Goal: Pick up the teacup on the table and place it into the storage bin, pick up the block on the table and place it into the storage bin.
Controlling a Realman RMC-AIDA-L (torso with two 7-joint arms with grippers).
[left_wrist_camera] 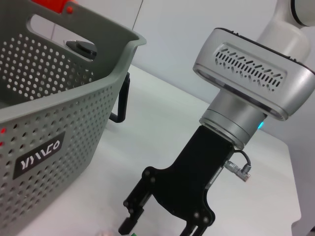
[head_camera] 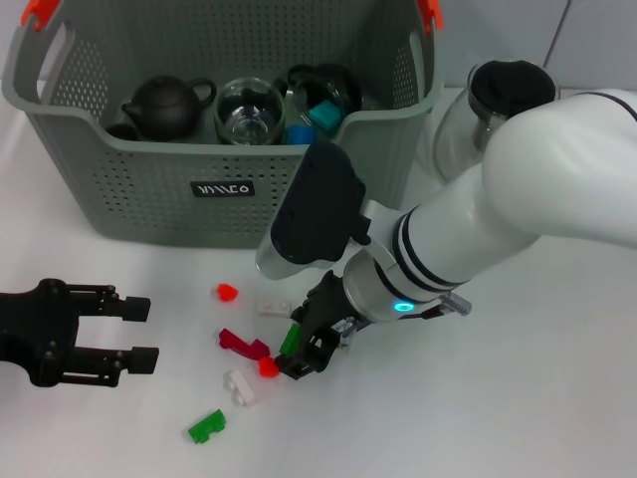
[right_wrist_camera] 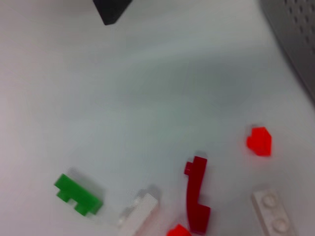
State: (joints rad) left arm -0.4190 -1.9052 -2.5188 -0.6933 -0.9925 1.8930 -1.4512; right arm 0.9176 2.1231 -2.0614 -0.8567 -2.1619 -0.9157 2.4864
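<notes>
We are lowering our right gripper [head_camera: 311,351], jaws spread, at frame centre over a green block [head_camera: 291,340]; our left gripper [head_camera: 127,334], open, is idling at lower left.

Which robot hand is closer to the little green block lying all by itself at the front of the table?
The right. The right gripper hangs just beyond the small green plastic block, among the other blocks. The left gripper is off to the block's left, farther away.
</notes>
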